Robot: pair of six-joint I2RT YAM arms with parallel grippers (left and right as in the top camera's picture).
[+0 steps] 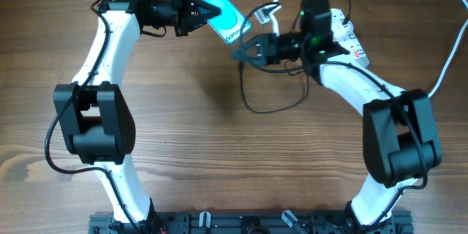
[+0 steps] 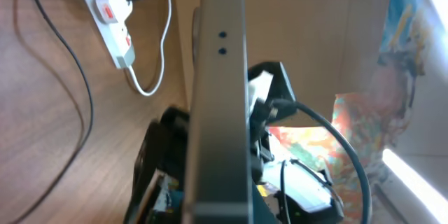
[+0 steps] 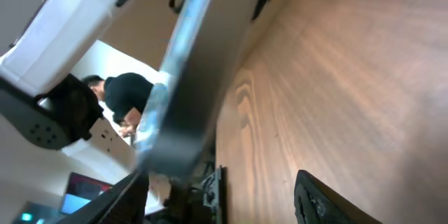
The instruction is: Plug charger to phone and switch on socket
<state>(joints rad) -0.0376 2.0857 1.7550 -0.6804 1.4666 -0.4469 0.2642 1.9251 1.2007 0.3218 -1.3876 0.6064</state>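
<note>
Left gripper (image 1: 196, 12) is clamped on the phone (image 1: 223, 13), holding it up off the table (image 1: 219, 161) near the far edge, cyan screen facing the overhead camera. In my left wrist view the phone is edge-on, a dark slab running straight up the middle of the frame and blocking most of what lies behind it.

Right gripper (image 1: 243, 51) sits just beside the phone's lower end, pointing at it. In the right wrist view its fingers (image 3: 122, 199) are spread wide at the bottom corners. There is something small and dark between them that I can't identify. The blurred phone edge and the white left arm fill much of the left of that view.

The charger (image 1: 243, 88) shows below the right gripper's tip, loops across the wood under the right arm and runs back up behind it. I can't see the plug tip itself from overhead, because the gripper covers that spot. I cannot tell whether it is in the phone.

The socket (image 1: 353, 42) lies at the far right, half hidden under the right arm. The left wrist camera shows it better, with a white-and-red plug (image 2: 112, 7) seated in it and a black lead coming off that plug. The thick white cord (image 1: 447, 62) trails off along the right edge.
</note>
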